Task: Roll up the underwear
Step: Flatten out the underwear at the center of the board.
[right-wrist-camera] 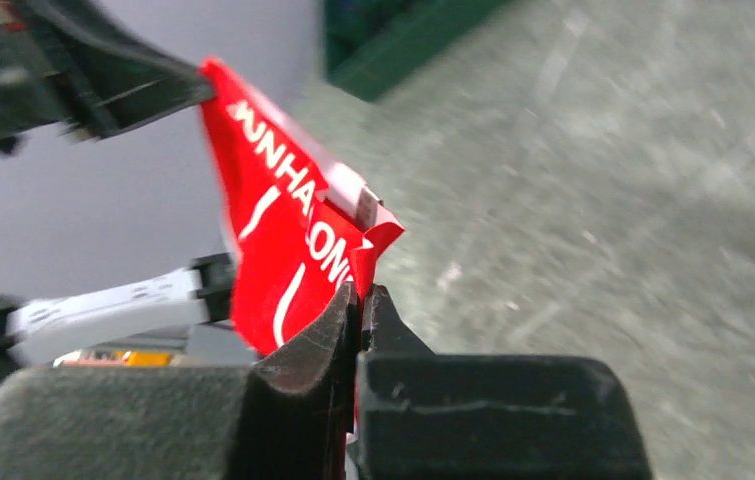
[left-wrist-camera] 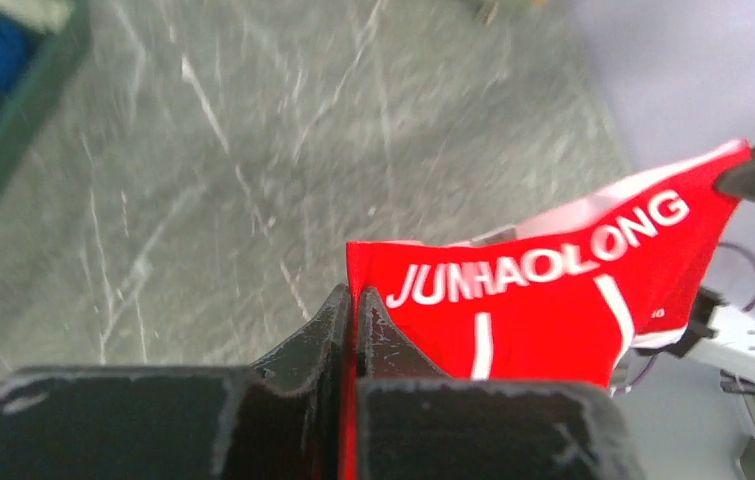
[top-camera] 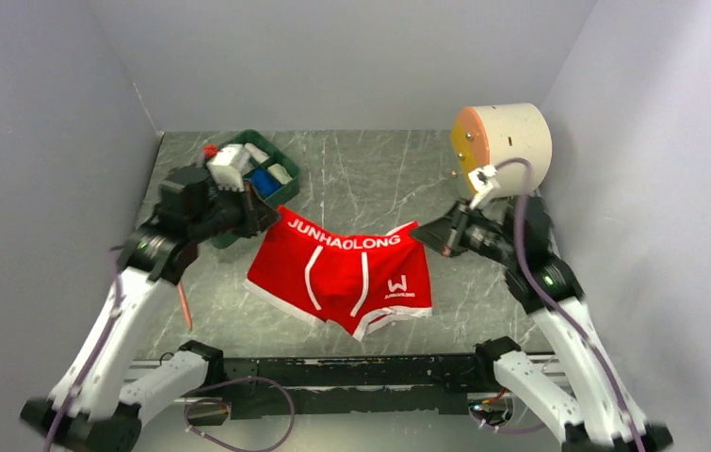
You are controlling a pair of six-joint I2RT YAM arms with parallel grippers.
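The left pincer (top-camera: 271,218) is clamping together on one corner of the waistband of the bright red cloth underwear (top-camera: 342,273), and the right pincer (top-camera: 424,234) is clamping on the opposite corner. Between them, the waistband is stretching out in a slightly sagging line, with its white lettering "JUNHAOLONG" facing the near edge. The underwear is hanging spread open over the middle of the grey marbled tabletop (top-camera: 370,169), its two white-trimmed leg openings pointing toward the near edge. Whether the lower hems are touching the tabletop cannot be told.

In the left wrist view, the left pincer (left-wrist-camera: 355,300) is showing its black fingers pressed together with red cloth pinched between them, and the underwear (left-wrist-camera: 553,300) is running away to the right. In the right wrist view, the right pincer (right-wrist-camera: 363,295) is likewise gripping a crumpled fold of the underwear (right-wrist-camera: 273,260), with no gap showing beyond the cloth.

A dark green plastic bin (top-camera: 292,181) holding blue and white items is sitting at the far left corner of the tabletop, just behind the left arm. A beige cylinder (top-camera: 511,141) with an orange round face is lying on its side at the far right corner, behind the right arm.
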